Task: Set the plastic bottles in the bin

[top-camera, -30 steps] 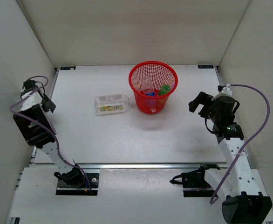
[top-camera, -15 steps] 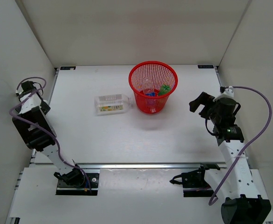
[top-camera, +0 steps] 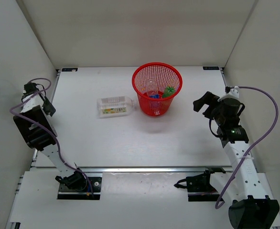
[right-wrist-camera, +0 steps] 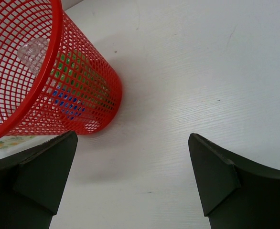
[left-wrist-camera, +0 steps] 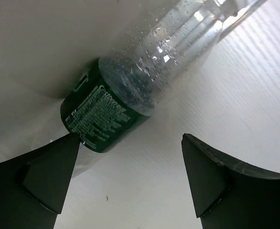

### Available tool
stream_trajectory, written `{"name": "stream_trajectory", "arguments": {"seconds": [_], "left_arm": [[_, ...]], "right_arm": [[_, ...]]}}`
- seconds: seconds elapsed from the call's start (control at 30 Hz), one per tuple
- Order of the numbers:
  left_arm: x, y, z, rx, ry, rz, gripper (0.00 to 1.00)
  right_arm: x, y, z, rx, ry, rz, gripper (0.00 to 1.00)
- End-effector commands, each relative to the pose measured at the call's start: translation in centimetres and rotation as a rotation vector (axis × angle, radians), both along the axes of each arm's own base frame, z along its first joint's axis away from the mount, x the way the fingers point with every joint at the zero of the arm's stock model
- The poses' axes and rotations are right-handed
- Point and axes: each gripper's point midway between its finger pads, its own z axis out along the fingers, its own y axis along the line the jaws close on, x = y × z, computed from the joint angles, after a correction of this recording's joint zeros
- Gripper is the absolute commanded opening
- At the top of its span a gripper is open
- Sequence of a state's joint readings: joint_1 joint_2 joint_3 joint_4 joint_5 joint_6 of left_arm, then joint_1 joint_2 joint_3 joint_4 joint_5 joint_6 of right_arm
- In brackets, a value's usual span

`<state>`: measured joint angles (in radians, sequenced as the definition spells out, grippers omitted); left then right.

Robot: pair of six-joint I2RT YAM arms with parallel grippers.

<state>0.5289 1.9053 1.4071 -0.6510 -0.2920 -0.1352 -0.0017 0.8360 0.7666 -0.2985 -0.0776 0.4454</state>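
**Bin** [top-camera: 142,101]: round, red plastic mesh. It stood upright on the white counter [top-camera: 106,138], toward the far middle.

**Clear bottle with blue label** [top-camera: 152,91]: inside the bin, base end up.

**Small green bottle** [top-camera: 168,91]: inside the bin, at the right side next to the blue-labelled one.

**Squarish clear bottle** [top-camera: 114,106], white and yellow-green label: it lay on its side on the counter just left of the bin, neck toward it, apart from both arms.

**Clear bottle with dark green label** [left-wrist-camera: 109,114]: seen only in the left wrist view, wet with droplets. It lay on its side by the white side wall, just beyond the fingertips. Whether the nearer finger touched it could not be told.

**Left end effector** [left-wrist-camera: 130,138]: at the far left edge of the counter, fingers spread wide, nothing between them.

**Right end effector** [right-wrist-camera: 133,137]: to the right of the bin and clear of it, fingers spread wide over bare counter, holding nothing.
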Motion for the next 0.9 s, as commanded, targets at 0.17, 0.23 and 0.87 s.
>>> {"name": "stream_trajectory", "arguments": {"seconds": [0.17,0.23,0.87], "left_arm": [[-1.9,0.7,-2.3,-0.012,0.080,0.039,0.99],[-2.2,0.9,-2.2,0.045,0.118,0.049,0.98],[-4.6,1.1,-3.2,0.262,0.392,0.129,0.98]], "right_arm": [[0.7,-0.4,2.9,0.003,-0.111,-0.036,0.99],[0.8,-0.4,3.2,0.012,-0.125,-0.040,1.00],[0.4,-1.4,4.5,0.046,-0.206,-0.113,0.99]]}}
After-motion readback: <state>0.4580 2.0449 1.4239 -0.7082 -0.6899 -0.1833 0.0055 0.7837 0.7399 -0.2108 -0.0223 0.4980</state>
